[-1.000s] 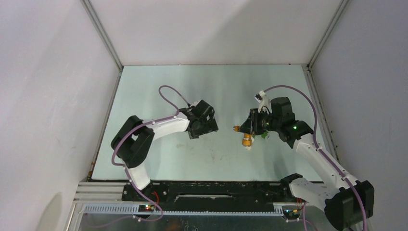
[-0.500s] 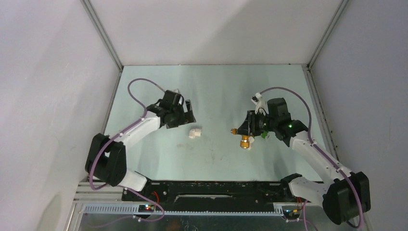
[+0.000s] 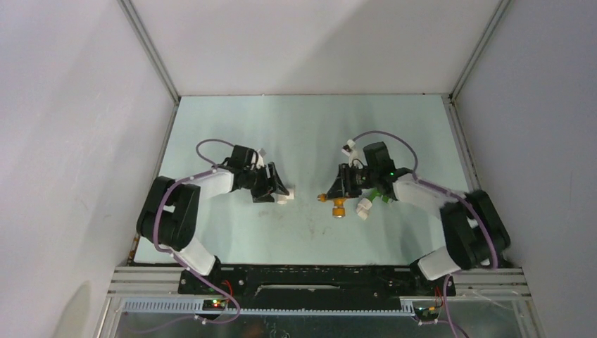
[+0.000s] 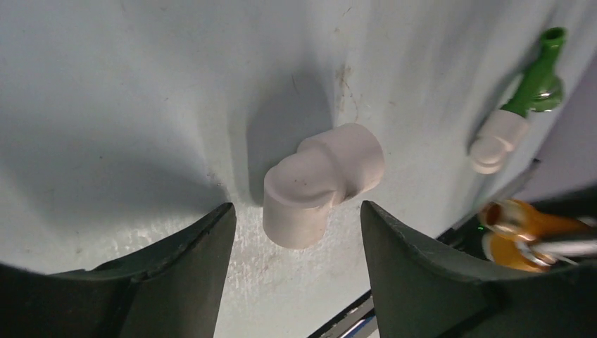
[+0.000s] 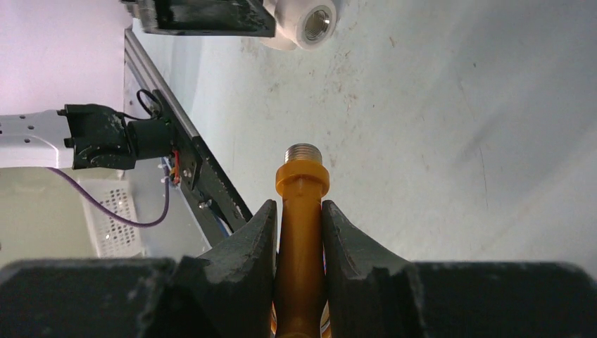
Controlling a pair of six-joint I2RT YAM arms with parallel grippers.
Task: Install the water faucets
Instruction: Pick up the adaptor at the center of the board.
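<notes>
The left arm [image 3: 211,181] and right arm [image 3: 421,190] have white links and black joints. A purple cable [image 3: 380,132] runs along each. The fingers [image 4: 176,274] are dark grey.

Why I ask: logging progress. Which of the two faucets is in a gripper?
The orange faucet: the right gripper is shut on its body. The green faucet lies on the table with no gripper on it.

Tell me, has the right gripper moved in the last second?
Yes. The right gripper, shut on the orange faucet, has shifted left, away from the right edge of the table.
</notes>
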